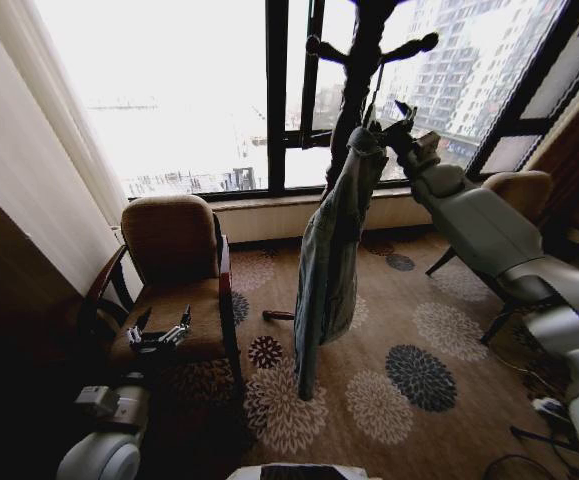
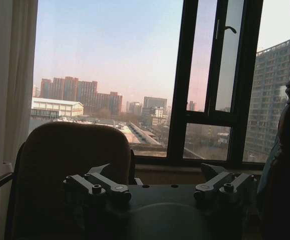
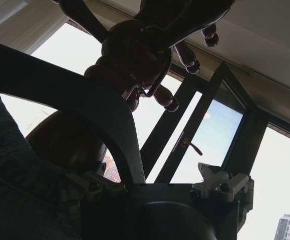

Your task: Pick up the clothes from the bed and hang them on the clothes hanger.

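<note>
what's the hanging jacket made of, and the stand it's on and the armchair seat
The jacket looks like washed denim: pale blue-grey, matte, with visible seams. The coat stand seems to be dark turned wood with a glossy finish, going by its rounded, knobbed pegs. The armchair seat looks like brown woven fabric on a dark wooden frame. The right hand is up at the jacket's collar.
</note>
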Robot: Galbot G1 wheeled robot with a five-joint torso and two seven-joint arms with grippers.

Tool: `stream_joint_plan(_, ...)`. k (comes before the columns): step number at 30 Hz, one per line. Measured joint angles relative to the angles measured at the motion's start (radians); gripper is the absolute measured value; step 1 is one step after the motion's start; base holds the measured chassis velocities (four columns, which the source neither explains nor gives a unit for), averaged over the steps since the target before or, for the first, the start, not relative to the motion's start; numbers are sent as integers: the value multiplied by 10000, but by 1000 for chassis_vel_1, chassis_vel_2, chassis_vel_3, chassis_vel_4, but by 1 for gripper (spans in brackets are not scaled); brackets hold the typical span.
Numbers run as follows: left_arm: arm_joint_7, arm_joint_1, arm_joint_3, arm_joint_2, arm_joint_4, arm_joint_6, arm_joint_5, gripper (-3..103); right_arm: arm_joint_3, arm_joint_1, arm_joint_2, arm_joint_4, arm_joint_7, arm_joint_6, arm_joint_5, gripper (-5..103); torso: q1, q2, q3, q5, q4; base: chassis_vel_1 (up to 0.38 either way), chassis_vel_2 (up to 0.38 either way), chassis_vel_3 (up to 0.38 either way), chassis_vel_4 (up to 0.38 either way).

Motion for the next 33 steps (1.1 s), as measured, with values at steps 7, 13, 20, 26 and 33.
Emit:
stream_joint_plan(7, 33, 160, -175, -57, -10, -18, -8, 100, 363, -349, -193, 442, 121, -63, -118, 100, 1, -1, 2, 5, 0, 0, 0, 0, 0)
stream_joint_plan(13, 53, 135, -157, -49, -21, -30, -7, 100, 685, -688, -522, 1288, 300, -236, -112, 100, 1, -1, 1, 5, -4, 0, 0, 0, 0)
stream_joint_plan(20, -6, 86, 11, -51, -85, -12, 72, 100, 1128, -1254, -873, 2094, 492, -439, -79, 100, 2, -3, 2, -1, 9, 0, 0, 0, 0)
stream_joint_plan(26, -4, 149, -27, -57, -135, -12, 84, 100, 1870, -2312, -1394, 2899, 689, -641, -76, 100, 0, -1, 0, 6, -3, 0, 0, 0, 0)
stream_joint_plan(33, -20, 114, 249, -62, -152, -11, 238, 100, 2837, -3311, -2017, 3749, 786, -655, -391, 100, 1, -1, 1, 5, -2, 0, 0, 0, 0)
